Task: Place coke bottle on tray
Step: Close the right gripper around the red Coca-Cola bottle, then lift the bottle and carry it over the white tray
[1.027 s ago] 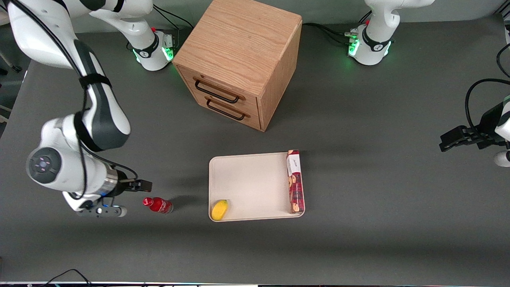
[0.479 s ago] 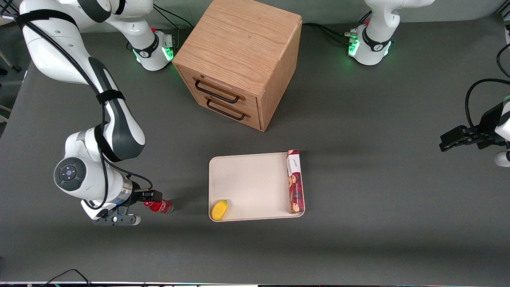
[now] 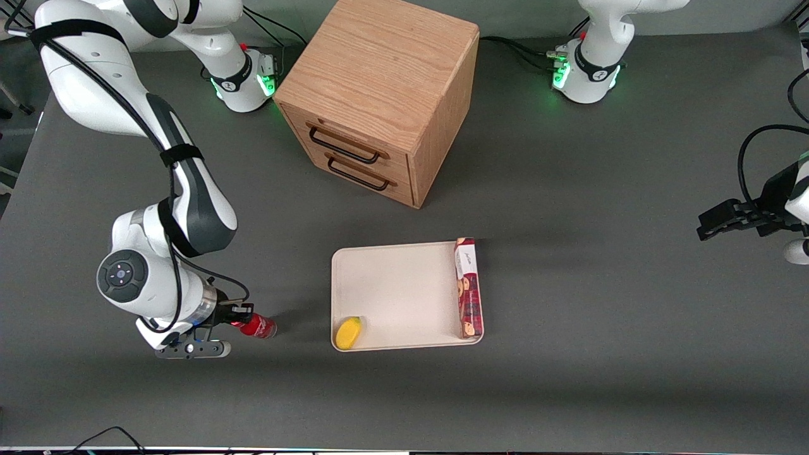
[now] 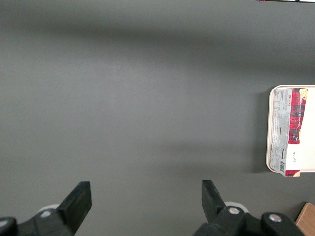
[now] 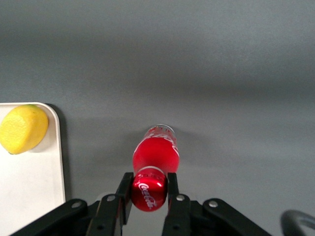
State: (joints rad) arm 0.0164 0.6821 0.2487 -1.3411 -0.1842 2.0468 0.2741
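The coke bottle (image 3: 258,326), small and red with a red cap and white script, stands on the grey table beside the tray, toward the working arm's end. My right gripper (image 3: 243,314) is at its cap end. In the right wrist view the gripper (image 5: 149,189) has one black finger pressed on each side of the cap, and the bottle (image 5: 153,157) still touches the table. The cream-white tray (image 3: 404,291) lies in the middle of the table; its corner shows in the right wrist view (image 5: 29,182).
A yellow lemon (image 3: 348,332) lies in the tray corner nearest the bottle, also seen in the right wrist view (image 5: 23,129). A long red cookie box (image 3: 468,287) lies along the tray's edge toward the parked arm. A wooden two-drawer cabinet (image 3: 379,95) stands farther from the camera.
My right gripper has moved in from the working arm's end of the table to the bottle, and its fingers now enclose the cap. The bottle has stayed in place.
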